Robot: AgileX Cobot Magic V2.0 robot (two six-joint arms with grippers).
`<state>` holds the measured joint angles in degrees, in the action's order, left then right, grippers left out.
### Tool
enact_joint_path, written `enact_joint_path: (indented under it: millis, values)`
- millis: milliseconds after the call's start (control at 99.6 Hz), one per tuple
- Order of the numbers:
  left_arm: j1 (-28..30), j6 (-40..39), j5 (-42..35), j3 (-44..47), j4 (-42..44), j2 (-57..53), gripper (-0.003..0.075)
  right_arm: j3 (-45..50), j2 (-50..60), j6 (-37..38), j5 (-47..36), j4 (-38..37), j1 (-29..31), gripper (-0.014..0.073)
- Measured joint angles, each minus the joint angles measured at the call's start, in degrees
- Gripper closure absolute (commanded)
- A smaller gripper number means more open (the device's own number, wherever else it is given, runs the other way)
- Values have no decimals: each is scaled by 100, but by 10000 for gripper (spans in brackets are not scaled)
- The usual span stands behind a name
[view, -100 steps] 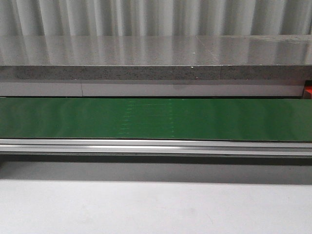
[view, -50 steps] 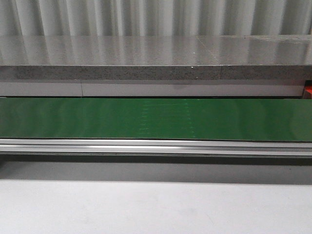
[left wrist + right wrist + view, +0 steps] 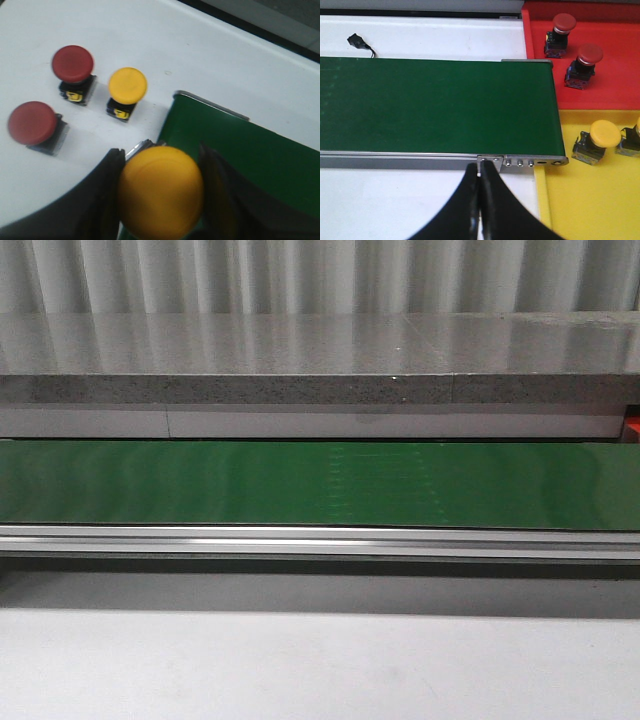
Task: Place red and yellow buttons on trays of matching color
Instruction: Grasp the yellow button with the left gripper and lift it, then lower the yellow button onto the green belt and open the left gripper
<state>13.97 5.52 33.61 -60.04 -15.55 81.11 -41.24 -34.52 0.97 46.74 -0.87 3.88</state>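
1. Red buttons: four show. Two stand on the white worktop (image 3: 210,55) in the left wrist view, one (image 3: 73,65) and another (image 3: 31,123); two sit in the red tray (image 3: 615,75), one (image 3: 564,25) and another (image 3: 589,56).
2. Yellow buttons: four show. One (image 3: 127,86) stands on the worktop and one (image 3: 160,192) sits between the left claw's fingers; in the yellow tray (image 3: 590,200) one (image 3: 603,136) is whole and one (image 3: 634,135) is cut by the frame edge.
3. Trays: two, one red and one yellow.
4. Green conveyor belts (image 3: 320,485): one.
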Motion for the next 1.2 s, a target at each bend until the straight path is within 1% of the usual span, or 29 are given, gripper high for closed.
enact_joint_path:
  millis: [291, 432, 502, 522, 542, 552, 622, 652, 662, 672, 692, 703, 713, 743, 753, 773, 783, 813, 833, 853, 923, 1004, 1204]
  values:
    - [-782, 372, 59, -108, 27, 410, 739, 0, 0, 0, 0, 0, 0, 718]
    - [-969, 427, 73, -108, 79, 670, 736, 0, 0, 0, 0, 0, 0, 718]
    - [-996, 430, 77, -108, 106, 744, 706, 0, 0, 0, 0, 0, 0, 718]
    - [-1008, 441, 77, -108, 106, 756, 685, 0, 0, 0, 0, 0, 0, 718]
    - [-1000, 440, 77, -108, 106, 769, 647, 0, 0, 0, 0, 0, 0, 718]
    - [-1011, 440, 77, -108, 106, 769, 647, 0, 0, 0, 0, 0, 0, 718]
    - [-1014, 490, 86, -121, 116, 769, 511, 0, 0, 0, 0, 0, 0, 718]
    - [-1014, 515, 86, -121, 116, 769, 423, 0, 0, 0, 0, 0, 0, 718]
    - [-1014, 527, 90, -121, 116, 769, 404, 0, 0, 0, 0, 0, 0, 718]
    - [-1014, 528, 90, -121, 116, 769, 365, 0, 0, 0, 0, 0, 0, 718]
    - [-1014, 528, 101, -121, 116, 769, 325, 0, 0, 0, 0, 0, 0, 718]
    - [-1014, 538, 100, -121, 116, 769, 285, 0, 0, 0, 0, 0, 0, 718]
    - [-1014, 535, 100, -121, 119, 769, 265, 0, 0, 0, 0, 0, 0, 718]
    - [-1014, 541, 100, -121, 130, 769, 168, 0, 0, 0, 0, 0, 0, 718]
    - [-1014, 551, 100, -121, 130, 769, 150, 0, 0, 0, 0, 0, 0, 718]
    - [-1014, 549, 100, -121, 130, 769, 82, 0, 0, 0, 0, 0, 0, 718]
    - [-1014, 549, 100, -121, 130, 769, 82, 0, 0, 0, 0, 0, 0, 718]
    - [-1014, 563, 100, -121, 130, 769, 15, 0, 0, 0, 0, 0, 0, 718]
    - [-1014, 563, 100, -121, 130, 769, -1, 0, 0, 0, 0, 0, 0, 718]
    - [-1014, 563, 104, -121, 130, 769, 3, 0, 0, 0, 0, 0, 0, 718]
    - [-1014, 563, 126, -121, 130, 769, 62, 0, 0, 0, 0, 0, 0, 718]
    - [-1014, 563, 149, -134, 130, 758, 96, 0, 0, 0, 0, 0, 0, 718]
    - [-1014, 571, 242, -474, 120, 393, 102, 0, 0, 0, 0, 0, 0, 718]
